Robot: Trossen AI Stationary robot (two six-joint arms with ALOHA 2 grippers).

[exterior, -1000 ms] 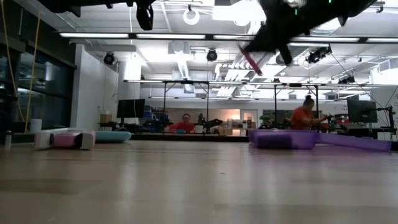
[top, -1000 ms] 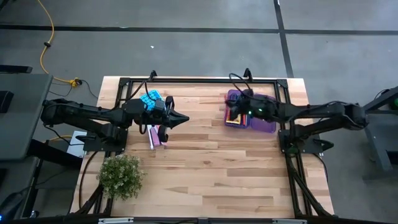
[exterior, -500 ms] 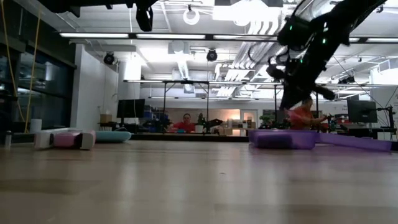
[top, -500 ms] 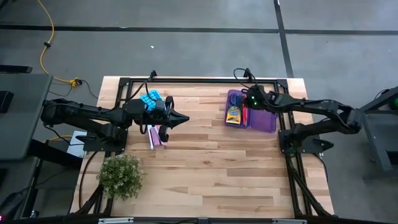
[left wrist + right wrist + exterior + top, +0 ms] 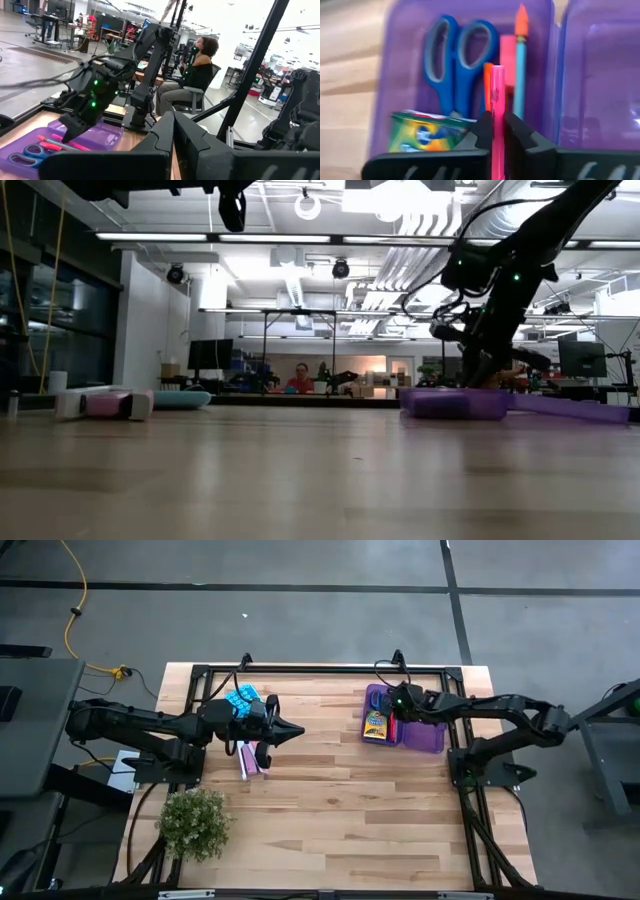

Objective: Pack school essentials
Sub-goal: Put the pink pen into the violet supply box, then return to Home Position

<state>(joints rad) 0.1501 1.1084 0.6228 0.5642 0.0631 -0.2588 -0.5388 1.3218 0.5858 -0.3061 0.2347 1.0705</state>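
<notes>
The open translucent purple case [image 5: 420,730] lies at the table's far right. In it are blue-handled scissors [image 5: 454,65], the yellow-green crayon box [image 5: 425,134], a blue pen with an orange tip [image 5: 520,75] and something pink [image 5: 507,52]. My right gripper [image 5: 497,131] hangs low over the case [image 5: 470,20], shut on a pink pen [image 5: 497,95]. My left gripper [image 5: 292,730] is shut and raised over the table's left half. Below it lies a chunky pink and white object [image 5: 247,758], with a blue item [image 5: 241,700] farther back. My right gripper pinches the pink pen's shaft [image 5: 497,122] between its two fingers [image 5: 482,131]. The pen runs along the fingers, and its free end [image 5: 497,72] sticks out past them over the case's inside. The fingers come from above, slanting down. Whether the pen's end touches the case, I cannot tell.
A bushy green potted plant [image 5: 195,823] stands at the table's near left corner. The black frame rail [image 5: 320,668] runs along the far edge. Bare wood [image 5: 340,800] spans the table's middle and near part. People sit in the room beyond [image 5: 197,75].
My right gripper, carrying the pink pen, has come down from high above the table to just over the open purple case and has tipped to point more steeply downward. It has also shifted a little toward the right edge. The left arm has kept still.
</notes>
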